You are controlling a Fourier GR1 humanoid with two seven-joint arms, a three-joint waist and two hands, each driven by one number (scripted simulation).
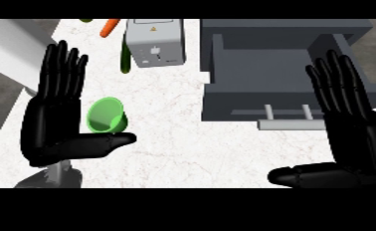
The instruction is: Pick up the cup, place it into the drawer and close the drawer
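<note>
A green cup (107,116) lies on the white counter, its mouth turned toward me. My left hand (51,115) stands open just to its left, fingers straight up, thumb stretched out under the cup; I cannot tell whether it touches it. The grey drawer (220,75) is pulled open at the right, its handle (290,123) facing me and its inside bare. My right hand (349,125) is open at the right edge, fingers up, in front of the drawer's right side, thumb pointing left.
A grey toaster (154,42) stands behind the cup. A cucumber (126,59) lies along its left side and a carrot (110,27) lies further back. The counter's left edge runs behind my left hand.
</note>
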